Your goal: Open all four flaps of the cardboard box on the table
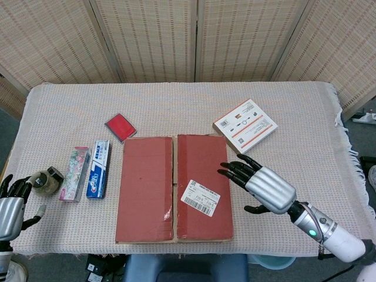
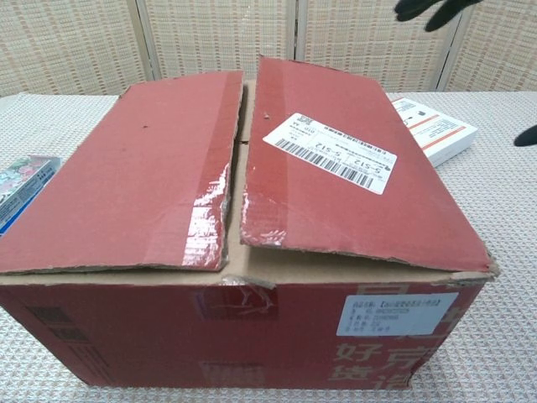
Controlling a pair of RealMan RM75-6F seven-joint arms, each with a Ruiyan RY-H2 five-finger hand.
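The red cardboard box [image 1: 173, 188] sits at the table's near middle, its two long top flaps lying nearly flat with a narrow seam between them. The right flap [image 2: 336, 176] bears a white shipping label [image 1: 199, 198] and is raised slightly along the seam. My right hand [image 1: 261, 187] hovers by the box's right edge, fingers spread and pointing toward the flap, holding nothing; only its dark fingertips [image 2: 432, 10] show in the chest view. My left hand [image 1: 12, 200] stays at the table's near left corner, fingers apart, empty.
Left of the box lie two toothpaste cartons [image 1: 91, 168] and a small round item [image 1: 47, 179]. A red card [image 1: 120, 127] lies behind the box. A white flat package [image 1: 245, 126] sits at the box's far right corner.
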